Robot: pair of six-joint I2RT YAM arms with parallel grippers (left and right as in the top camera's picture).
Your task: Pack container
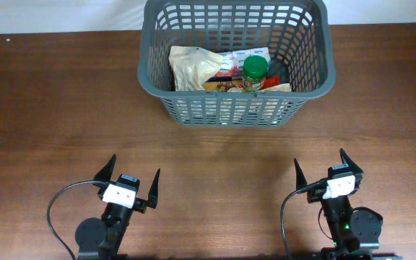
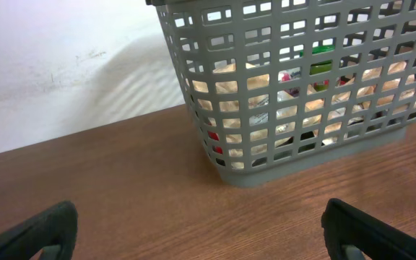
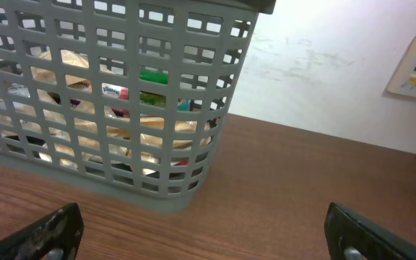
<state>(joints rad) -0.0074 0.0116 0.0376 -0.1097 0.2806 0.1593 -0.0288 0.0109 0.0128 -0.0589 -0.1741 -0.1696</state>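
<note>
Well, both wide open w/ nothing held: left gripper [image 1: 133, 172] & right gripper [image 1: 321, 165] hover over table [image 1: 49, 108], well apart from basket [image 1: 230, 110].

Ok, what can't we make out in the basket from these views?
Overhead: packets under the pale bag and green-lidded jar, covered; labels too small.
Left wrist: contents broken up by the basket lattice; rim cut off at top.
Right wrist: same lattice; left end cut off.

One grey slotted basket [image 1: 230, 112]; inside, one green-lidded jar [image 1: 255, 70], one pale crinkled bag [image 1: 190, 66] and at least two flat printed packets [image 1: 240, 59]. Two grippers: left gripper [image 1: 134, 166], right gripper [image 1: 319, 157]. One wooden table [image 1: 49, 108].
</note>
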